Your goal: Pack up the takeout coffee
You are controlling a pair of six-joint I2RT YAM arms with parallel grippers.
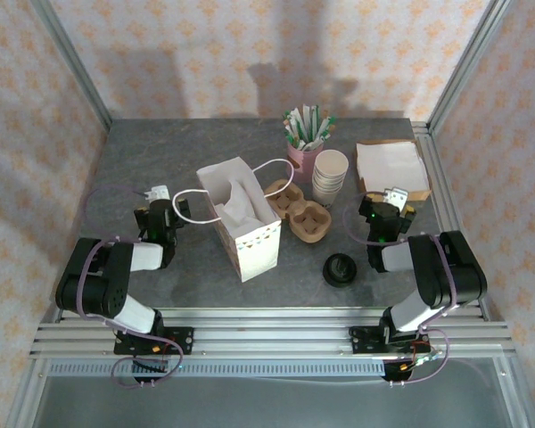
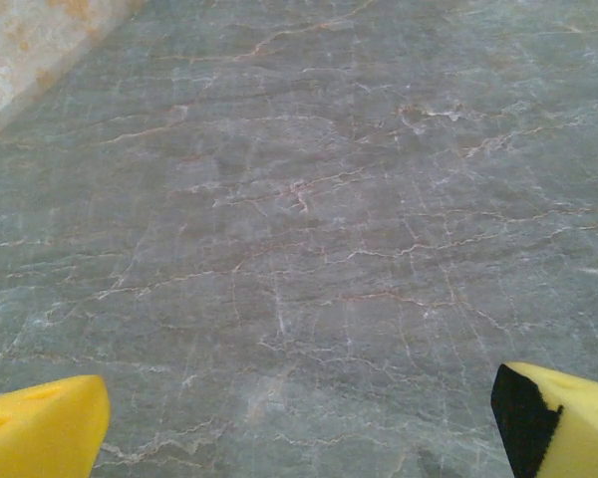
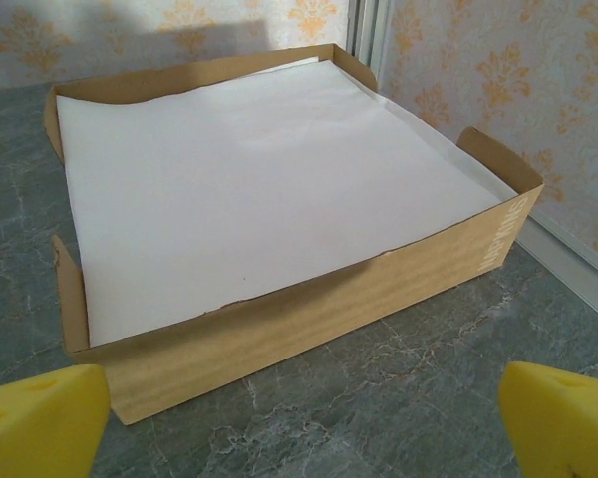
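Note:
The takeout coffee is out of view. A white paper bag [image 1: 241, 218] stands open at the table's middle with tissue inside. Right of it lie a brown pulp cup carrier [image 1: 299, 209], a stack of lidless cream cups [image 1: 330, 174] and a stack of black lids [image 1: 340, 269]. My left gripper [image 1: 158, 196] rests left of the bag, open over bare stone [image 2: 299, 428], with nothing between its yellow fingertips [image 2: 40, 428]. My right gripper [image 1: 395, 198] is open too [image 3: 304, 423], pointing at the near wall of a brown tray [image 3: 309, 319].
The brown tray [image 1: 366, 169] at the back right holds white paper sheets [image 3: 259, 179]. A pink cup of sticks and sachets [image 1: 305, 134] stands behind the cup stack. Metal frame posts and patterned walls close in the grey stone table [image 1: 160, 152].

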